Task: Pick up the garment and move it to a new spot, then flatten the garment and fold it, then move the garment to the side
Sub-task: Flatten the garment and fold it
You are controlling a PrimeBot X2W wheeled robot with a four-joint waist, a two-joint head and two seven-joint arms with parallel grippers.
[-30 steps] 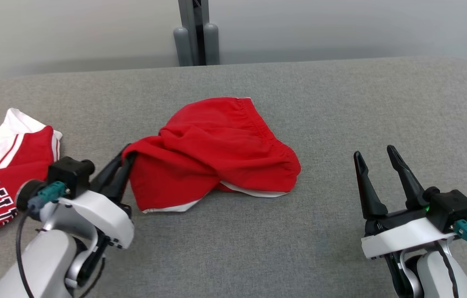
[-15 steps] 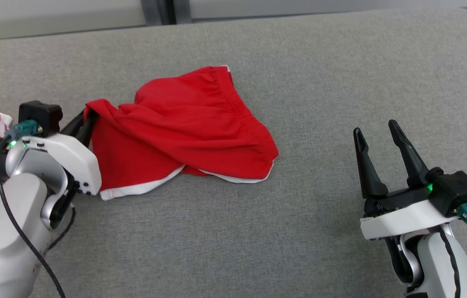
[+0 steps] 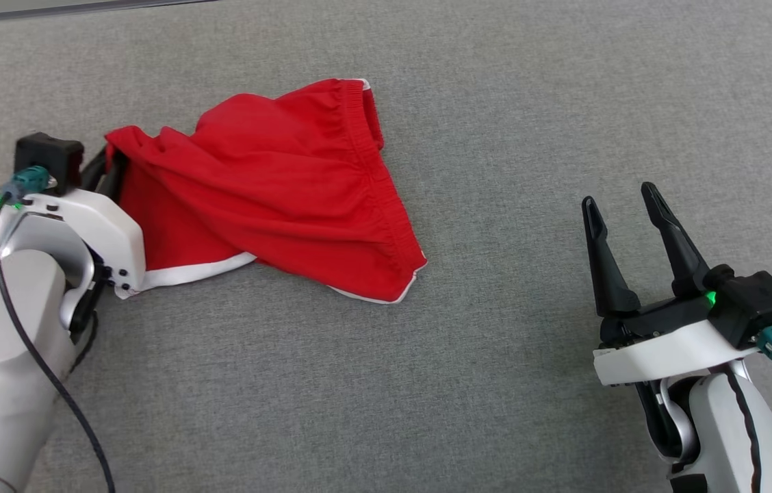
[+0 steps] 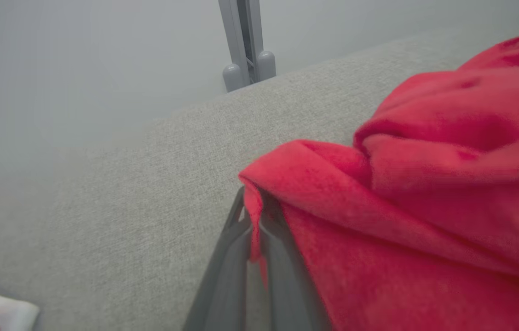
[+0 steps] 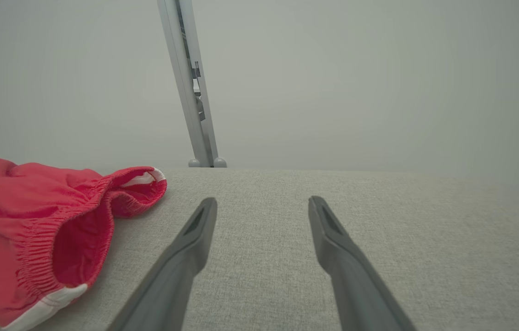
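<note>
left gripper (image 3: 109, 164): clamped on shorts (image 3: 276, 185) edge | shorts: lying on gray cushion (image 3: 495, 103), at its 3 o'clock | right gripper (image 3: 617, 194): fingers wide apart, shorts at its 9 o'clock, well apart

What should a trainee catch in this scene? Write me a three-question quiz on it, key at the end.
1. True or false: the left gripper is shut on an edge of the red shorts.
2. The right gripper is: A) open and holding nothing; B) shut on the shorts; C) pressing the shorts flat.
3. What colour is the trim along the hem of the shorts?

Key: 1 true; 2 A; 3 white.
</note>
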